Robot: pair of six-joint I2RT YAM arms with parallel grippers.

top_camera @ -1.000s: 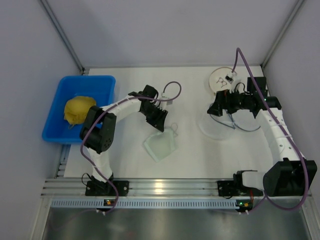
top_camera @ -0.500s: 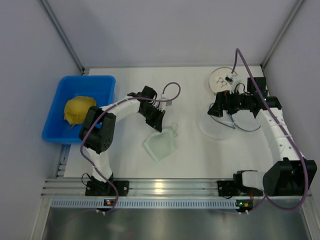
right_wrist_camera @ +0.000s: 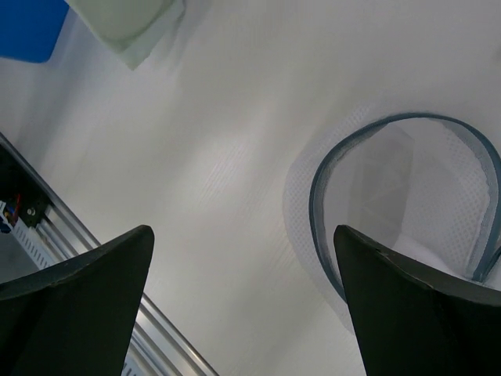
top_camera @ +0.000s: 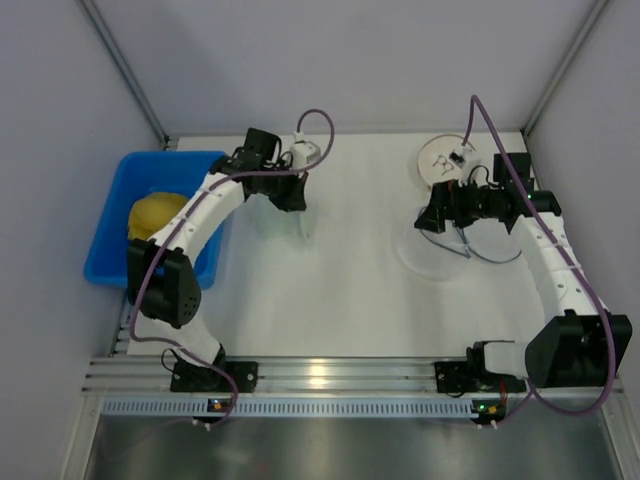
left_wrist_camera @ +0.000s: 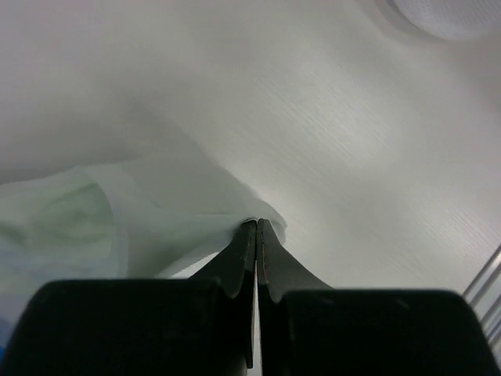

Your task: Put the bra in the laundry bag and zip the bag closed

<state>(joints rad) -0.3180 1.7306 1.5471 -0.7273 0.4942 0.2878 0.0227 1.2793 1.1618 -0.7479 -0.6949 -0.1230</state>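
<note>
My left gripper (top_camera: 292, 196) is shut on an edge of the pale mint-green bra (top_camera: 284, 218) and holds it lifted above the table, just left of its middle. In the left wrist view the closed fingertips (left_wrist_camera: 257, 225) pinch the bra (left_wrist_camera: 94, 215), which hangs to the left. The laundry bag (top_camera: 436, 250), round white mesh with a dark zipper rim, lies open on the right. My right gripper (top_camera: 432, 218) is open and empty high above the bag's far-left edge. The right wrist view shows the bag's rim (right_wrist_camera: 319, 227) by the right finger, the gripper (right_wrist_camera: 243, 232) open, and the bra (right_wrist_camera: 129, 23) far off.
A blue bin (top_camera: 108, 268) with a yellow cloth lump (top_camera: 155, 215) stands at the left edge, close to the left arm. A white disc with a tan rim (top_camera: 445, 160) lies at the back right. The metal rail (top_camera: 320, 375) runs along the near edge.
My left gripper has lifted the bra off the table's middle and carried it back and to the left, near the blue bin. The right arm has not moved.
</note>
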